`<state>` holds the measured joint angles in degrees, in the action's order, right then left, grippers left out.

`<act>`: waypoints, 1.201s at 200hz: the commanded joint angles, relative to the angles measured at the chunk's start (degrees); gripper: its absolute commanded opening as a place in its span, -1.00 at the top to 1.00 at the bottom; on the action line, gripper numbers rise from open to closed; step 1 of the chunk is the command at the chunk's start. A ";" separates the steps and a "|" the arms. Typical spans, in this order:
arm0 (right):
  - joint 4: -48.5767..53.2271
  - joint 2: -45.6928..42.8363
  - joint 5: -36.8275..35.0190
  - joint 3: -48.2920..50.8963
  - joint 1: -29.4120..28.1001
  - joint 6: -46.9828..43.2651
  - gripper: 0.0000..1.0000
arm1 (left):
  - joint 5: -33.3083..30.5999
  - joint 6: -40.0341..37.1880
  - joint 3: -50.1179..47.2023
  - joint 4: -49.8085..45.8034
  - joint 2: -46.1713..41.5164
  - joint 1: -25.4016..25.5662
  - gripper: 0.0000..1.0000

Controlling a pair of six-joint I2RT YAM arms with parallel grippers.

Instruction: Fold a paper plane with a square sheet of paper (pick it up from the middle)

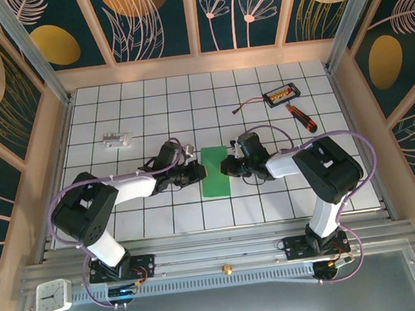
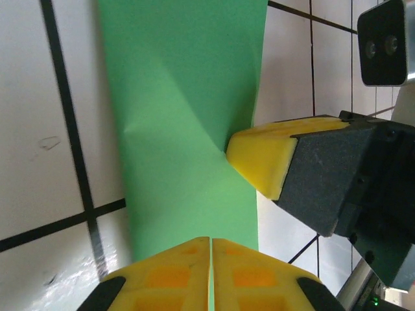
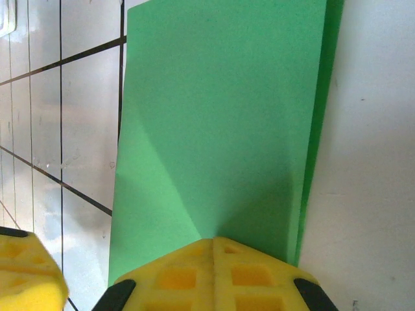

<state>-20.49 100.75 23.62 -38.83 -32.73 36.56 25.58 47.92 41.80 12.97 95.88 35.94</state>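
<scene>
Within shut left tool (image 2: 211, 243), nothing

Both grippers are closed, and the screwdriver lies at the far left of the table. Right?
Not quite: the top external view shows the screwdriver at the far right, beside the black box. The left gripper and right gripper are closed.
</scene>
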 commanded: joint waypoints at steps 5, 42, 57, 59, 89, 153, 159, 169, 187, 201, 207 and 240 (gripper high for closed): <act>9.85 1.23 -5.93 2.18 1.00 -1.06 1.00 | 4.14 2.81 -0.47 3.52 1.95 0.59 0.85; 9.58 1.64 -5.78 2.09 1.01 -0.96 1.00 | 3.25 3.87 -2.34 3.14 3.67 1.07 0.94; 9.62 1.48 -5.86 2.18 1.01 -0.96 1.00 | 1.92 3.47 -2.60 1.76 3.83 1.09 0.96; 9.60 1.49 -5.86 2.18 1.00 -0.96 1.00 | 1.77 3.40 -2.67 1.59 3.80 1.07 0.96; 9.64 1.37 -5.95 2.40 1.04 -0.96 1.00 | 0.82 3.15 -3.37 1.05 3.98 0.98 0.98; 9.50 1.45 -5.95 2.73 1.00 -0.89 1.00 | 0.88 3.83 -4.36 2.23 2.67 0.27 0.94; 9.51 1.42 -5.95 2.71 1.08 -0.96 1.00 | 1.08 4.11 -4.28 2.74 1.20 0.27 0.92; 9.42 1.47 -5.95 2.66 1.08 -0.96 1.00 | 1.52 4.34 -4.02 3.53 0.62 0.29 0.89; 9.51 1.44 -5.91 2.62 1.03 -1.00 1.00 | 2.00 4.57 -3.38 4.45 0.62 0.28 0.83; 9.55 1.38 -5.95 2.62 1.04 -0.96 1.00 | 2.10 4.48 -2.54 5.07 0.86 0.20 0.79; 9.59 1.35 -5.95 2.70 1.00 -0.96 1.00 | 1.89 4.39 -2.28 5.28 1.10 0.10 0.78; 9.38 1.24 -5.93 2.86 1.04 -0.87 1.00 | 0.22 4.49 -1.40 5.18 4.08 -1.49 0.82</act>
<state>-20.49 100.75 23.62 -38.83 -32.73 36.56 26.55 51.79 38.87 16.56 97.67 35.92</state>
